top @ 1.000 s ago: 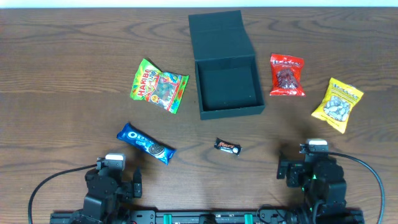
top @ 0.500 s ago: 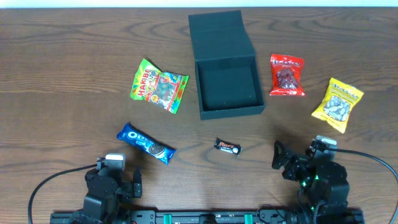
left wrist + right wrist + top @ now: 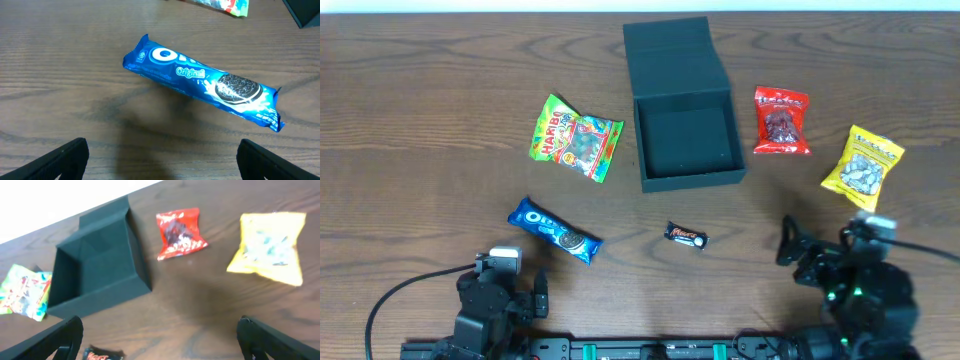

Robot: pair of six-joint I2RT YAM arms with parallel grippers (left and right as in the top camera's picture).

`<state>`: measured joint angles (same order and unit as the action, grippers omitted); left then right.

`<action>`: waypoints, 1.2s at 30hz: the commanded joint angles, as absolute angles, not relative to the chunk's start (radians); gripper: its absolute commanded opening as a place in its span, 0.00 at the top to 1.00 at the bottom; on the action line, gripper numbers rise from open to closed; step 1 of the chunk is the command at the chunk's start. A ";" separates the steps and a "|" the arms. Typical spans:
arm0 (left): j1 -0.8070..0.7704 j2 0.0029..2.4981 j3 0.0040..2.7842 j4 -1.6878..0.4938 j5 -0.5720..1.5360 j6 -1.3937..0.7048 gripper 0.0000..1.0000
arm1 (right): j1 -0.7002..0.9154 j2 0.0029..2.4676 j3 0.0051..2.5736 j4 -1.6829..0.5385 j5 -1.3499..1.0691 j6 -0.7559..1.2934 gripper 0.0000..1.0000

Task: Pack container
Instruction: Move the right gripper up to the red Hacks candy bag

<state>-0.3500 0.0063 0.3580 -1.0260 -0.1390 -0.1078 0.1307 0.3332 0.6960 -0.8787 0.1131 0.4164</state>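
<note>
**Both grippers wide and empty, box open ahead**

The left gripper (image 3: 164, 159) hangs low over the table (image 3: 420, 120) with its jaws spread wide and nothing between them; just ahead of it the blue Oreo packet (image 3: 200, 82) lies flat and slantwise across its line, its far end toward the gripper's left; beyond that, ahead and slightly right, sits the green Haribo bag (image 3: 575, 137).

The right gripper (image 3: 160, 336) also stands fully spread and empty; the container (image 3: 100, 277) lies well ahead of it and to its left, open, its lid flap laid back on the far side, its inside bare; the red snack packet (image 3: 179, 232) rests ahead, just beside the container's right wall; the yellow packet (image 3: 270, 247) lies ahead to the right, nearer; a small Mars bar (image 3: 686, 237) lies to this gripper's left, between it and the container.
</note>
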 commanded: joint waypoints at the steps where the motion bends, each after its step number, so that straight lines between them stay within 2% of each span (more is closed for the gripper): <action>1: -0.354 0.005 0.350 -1.084 -0.164 -0.108 0.04 | 0.138 0.460 0.850 -0.924 0.159 0.411 0.01; 9: -0.354 0.005 0.350 -1.084 -0.164 -0.108 0.05 | 0.137 0.907 1.213 -1.112 0.157 0.410 0.01; 11: -0.354 0.005 0.350 -1.084 -0.164 -0.108 0.04 | 0.136 1.015 1.271 -1.132 0.140 0.355 0.01; 16: -0.354 0.005 0.350 -1.084 -0.164 -0.108 0.05 | 0.136 1.197 1.301 -1.074 0.102 0.060 0.01; 21: -0.354 0.005 0.350 -1.084 -0.164 -0.108 0.05 | 0.121 1.314 1.301 -1.008 0.104 0.036 0.01; 24: -0.354 0.005 0.350 -1.084 -0.164 -0.108 0.05 | 0.055 1.360 1.301 -0.979 0.054 0.056 0.01; 31: -0.354 0.005 0.350 -1.084 -0.164 -0.108 0.05 | -0.215 1.484 1.301 -0.868 -0.249 0.017 0.01; 36: -0.354 0.004 0.350 -1.084 -0.164 -0.108 0.05 | -0.249 1.638 1.314 -0.830 -0.260 -0.016 0.01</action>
<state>-0.3500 0.0063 0.3584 -1.0267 -0.1394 -0.1074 -0.2459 1.5745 1.2922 -0.8337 -0.1982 0.0311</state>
